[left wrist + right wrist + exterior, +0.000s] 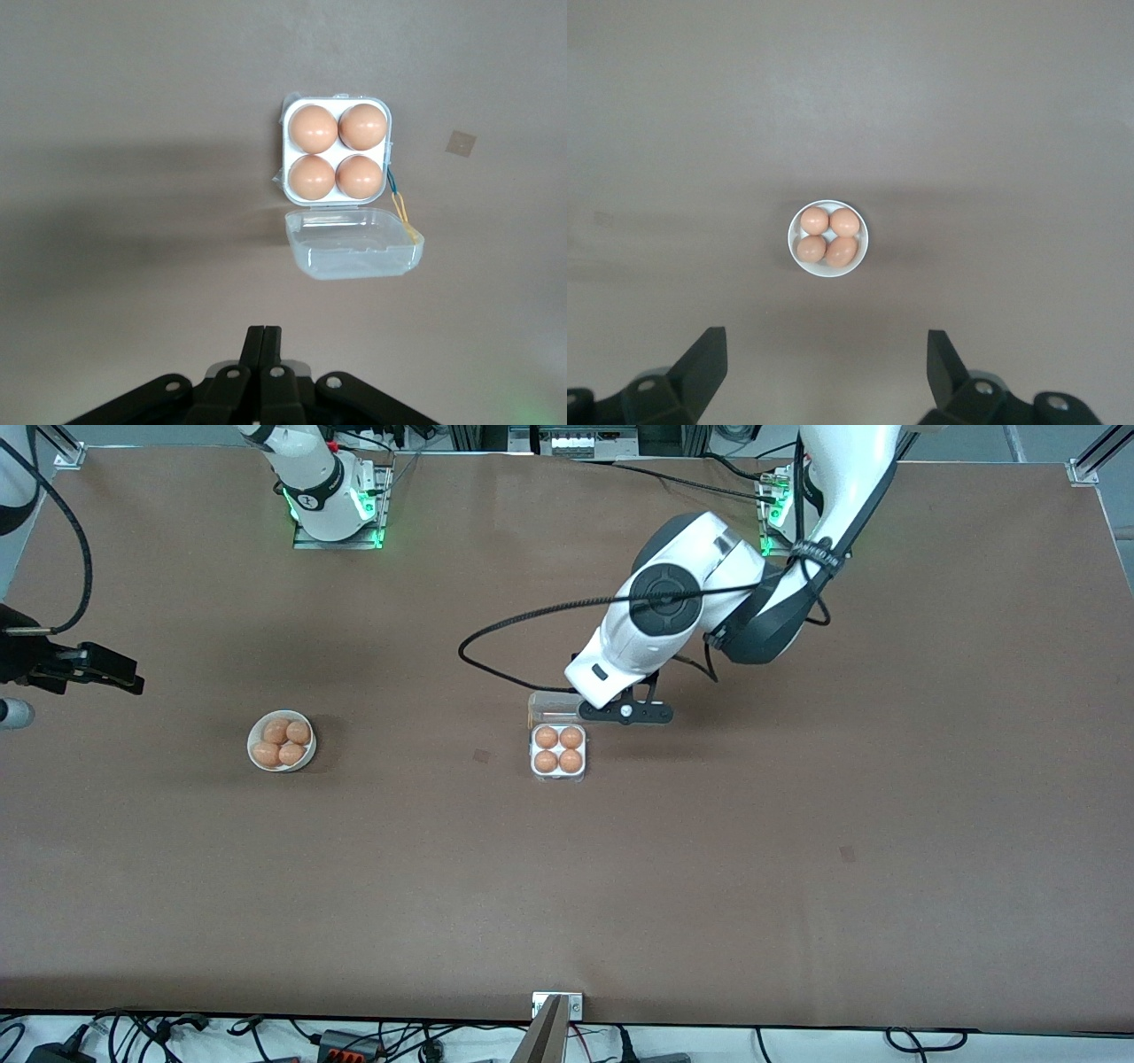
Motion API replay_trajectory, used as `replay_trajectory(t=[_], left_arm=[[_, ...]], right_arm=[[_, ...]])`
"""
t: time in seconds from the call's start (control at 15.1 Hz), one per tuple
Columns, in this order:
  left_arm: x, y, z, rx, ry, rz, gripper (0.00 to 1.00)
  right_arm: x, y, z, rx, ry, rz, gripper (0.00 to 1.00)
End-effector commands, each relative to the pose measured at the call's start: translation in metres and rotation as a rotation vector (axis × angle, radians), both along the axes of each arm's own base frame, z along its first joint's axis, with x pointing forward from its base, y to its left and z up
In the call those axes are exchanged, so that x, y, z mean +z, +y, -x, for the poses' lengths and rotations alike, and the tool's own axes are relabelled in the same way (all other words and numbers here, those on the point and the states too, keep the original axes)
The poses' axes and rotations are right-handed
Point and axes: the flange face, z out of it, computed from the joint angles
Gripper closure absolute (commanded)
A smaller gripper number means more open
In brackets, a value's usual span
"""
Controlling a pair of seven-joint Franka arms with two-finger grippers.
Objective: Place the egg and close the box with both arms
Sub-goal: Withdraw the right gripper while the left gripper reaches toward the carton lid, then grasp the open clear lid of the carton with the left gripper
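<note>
Four brown eggs [559, 749] filled every cell of the small square clear-plastic egg carton [558, 777], which sat on the brown table [797, 868] about midway between the two arms' ends. Its hinged transparent lid [551, 707] lay swung open, farther from the front camera than the cells, and in the left wrist view the lid [354, 244] showed hollow side up, with a thin yellow and blue cord [400, 205] at one corner.

The left gripper [631, 712] hung well above the table near the open lid, toward the left arm's end of the table, its two black fingers [263, 347] pressed together with nothing between them.

One round white bowl [282, 740] stood well apart from the carton, toward the right arm's end of the table, and held four more brown eggs [283, 742].

The right gripper [93, 669] waited high up at the right arm's end of the table. In the right wrist view its black fingers [700, 363] stood wide apart and empty, with the bowl [827, 238] below and between them.
</note>
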Motion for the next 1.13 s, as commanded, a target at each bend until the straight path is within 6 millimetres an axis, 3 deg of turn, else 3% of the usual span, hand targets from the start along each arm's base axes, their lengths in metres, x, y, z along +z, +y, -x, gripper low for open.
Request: replay_trajectory(t=[0.0, 0.13, 0.27, 0.46, 0.66, 0.86, 1.06], left_arm=[[-0.017, -0.024, 0.007, -0.026, -0.014, -0.033, 0.97], [-0.036, -0.047, 0.026, -0.051, -0.024, -0.083, 1.0], [-0.048, -0.06, 0.031, 0.003, -0.024, -0.096, 1.0], [-0.065, -0.07, 0.035, 0.002, -0.039, -0.105, 1.0], [-0.097, -0.088, 0.055, -0.061, -0.041, -0.147, 1.0], [-0.111, -0.097, 0.065, -0.082, -0.045, -0.159, 1.0], [-0.122, -0.101, 0.063, -0.084, -0.065, -0.141, 1.0]], right_arm=[[-0.001, 0.002, 0.038, 0.002, -0.04, 0.01, 0.0], [0.002, 0.002, 0.038, -0.003, -0.043, 0.003, 0.0], [0.006, 0.003, 0.038, -0.001, -0.046, 0.003, 0.0], [0.006, 0.002, 0.036, 0.003, -0.049, 0.003, 0.0], [0.013, 0.003, 0.034, 0.002, -0.071, 0.003, 0.0], [0.012, 0.004, 0.036, 0.017, -0.057, 0.002, 0.0], [0.014, 0.01, 0.036, 0.028, -0.061, 0.003, 0.0]])
